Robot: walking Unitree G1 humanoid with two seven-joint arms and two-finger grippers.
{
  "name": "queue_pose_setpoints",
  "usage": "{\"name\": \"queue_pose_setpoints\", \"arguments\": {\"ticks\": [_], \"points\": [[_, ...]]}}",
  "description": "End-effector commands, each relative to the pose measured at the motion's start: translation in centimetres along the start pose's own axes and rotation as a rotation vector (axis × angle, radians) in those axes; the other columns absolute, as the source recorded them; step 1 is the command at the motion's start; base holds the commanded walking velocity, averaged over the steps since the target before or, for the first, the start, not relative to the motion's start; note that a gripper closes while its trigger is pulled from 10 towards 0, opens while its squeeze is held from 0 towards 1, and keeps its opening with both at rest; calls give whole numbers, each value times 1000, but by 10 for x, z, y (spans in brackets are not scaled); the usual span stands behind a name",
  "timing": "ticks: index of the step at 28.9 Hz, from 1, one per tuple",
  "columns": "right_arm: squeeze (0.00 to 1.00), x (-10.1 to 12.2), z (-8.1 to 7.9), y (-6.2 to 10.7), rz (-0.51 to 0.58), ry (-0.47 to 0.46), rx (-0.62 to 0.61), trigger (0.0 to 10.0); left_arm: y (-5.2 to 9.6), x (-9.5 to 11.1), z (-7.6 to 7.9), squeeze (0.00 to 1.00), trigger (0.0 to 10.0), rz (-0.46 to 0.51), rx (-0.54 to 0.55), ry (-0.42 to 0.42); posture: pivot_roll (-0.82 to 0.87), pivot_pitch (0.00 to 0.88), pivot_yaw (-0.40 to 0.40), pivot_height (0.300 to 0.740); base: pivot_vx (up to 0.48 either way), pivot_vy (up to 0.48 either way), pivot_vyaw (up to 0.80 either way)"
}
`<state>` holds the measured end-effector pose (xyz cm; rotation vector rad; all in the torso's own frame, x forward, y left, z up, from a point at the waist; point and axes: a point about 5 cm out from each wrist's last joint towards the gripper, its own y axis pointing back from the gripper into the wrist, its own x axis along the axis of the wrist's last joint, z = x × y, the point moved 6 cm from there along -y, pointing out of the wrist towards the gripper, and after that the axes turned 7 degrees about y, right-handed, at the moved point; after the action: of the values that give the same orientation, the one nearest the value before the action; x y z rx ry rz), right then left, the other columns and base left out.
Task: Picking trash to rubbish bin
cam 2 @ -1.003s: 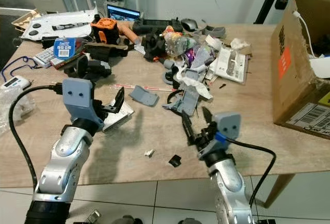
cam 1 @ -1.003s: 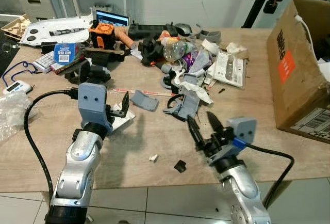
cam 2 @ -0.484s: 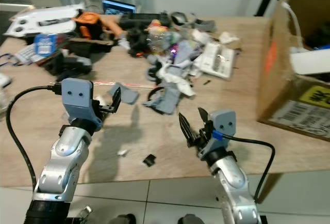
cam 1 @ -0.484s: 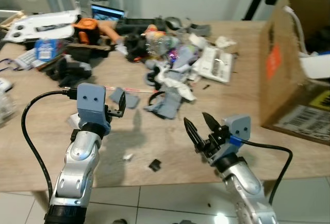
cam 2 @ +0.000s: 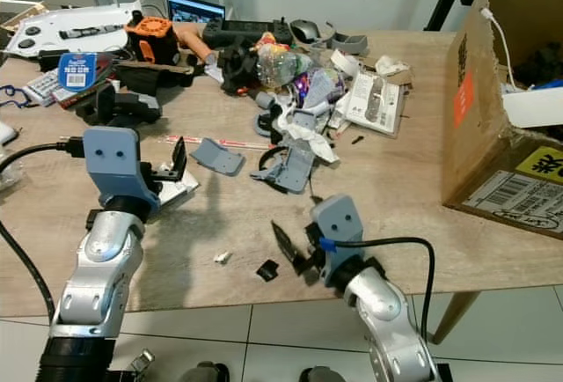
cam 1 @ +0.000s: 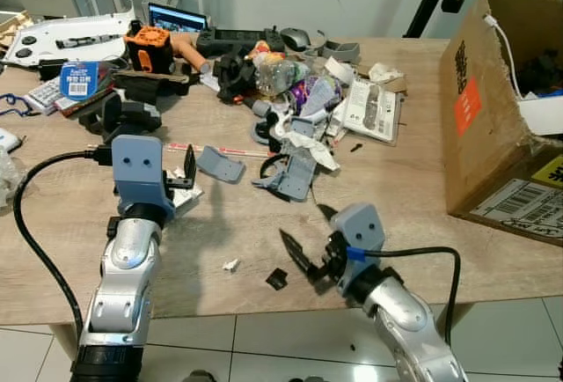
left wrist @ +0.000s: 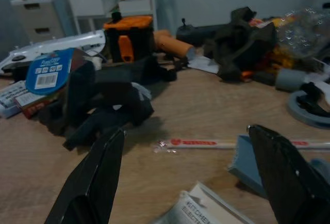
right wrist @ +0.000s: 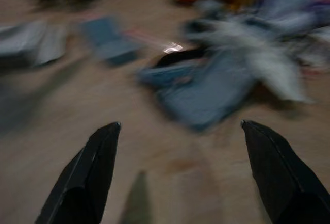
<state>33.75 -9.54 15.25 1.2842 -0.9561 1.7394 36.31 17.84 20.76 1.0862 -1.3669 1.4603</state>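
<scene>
The small black scrap of trash (cam 1: 276, 279) lay on the pale wooden table (cam 1: 413, 188) near its front edge, just beside the right gripper (cam 1: 310, 257), whose fingers stood wide and empty. It looked light, stiff and thin, so pinching its raised edges seemed best. The left gripper (cam 1: 186, 173) hovered spread over a white printed packet (cam 1: 182, 197). The right wrist view was blurred; the brown cardboard box (cam 1: 501, 109) was cut off, its contents hard to read.

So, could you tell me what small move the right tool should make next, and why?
Probably ease the right tool down and slightly left onto the small black scrap. It hovers open just beside that scrap near the table edge, holding nothing.
</scene>
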Motion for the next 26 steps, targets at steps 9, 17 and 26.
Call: {"name": "queue_pose_setpoints", "arguments": {"ticks": [9, 17, 26], "points": [[0, -9, 43, -15, -15, -36, -109, 10000, 9, 5, 35, 0, 10000, 7, -269, 28, 39, 228, -36, 740, 0, 0, 0], [0, -33, 61, -34, -105, -152, -147, 10000, 17, 10, 47, 0, 10000, 5, -447, -8, 66, 241, -25, 740, 0, 0, 0], [0, -28, 59, -51, -76, -214, -104, 10000, 16, 15, 47, 0, 10000, 32, -445, -24, 75, 224, -16, 740, 0, 0, 0]]}}
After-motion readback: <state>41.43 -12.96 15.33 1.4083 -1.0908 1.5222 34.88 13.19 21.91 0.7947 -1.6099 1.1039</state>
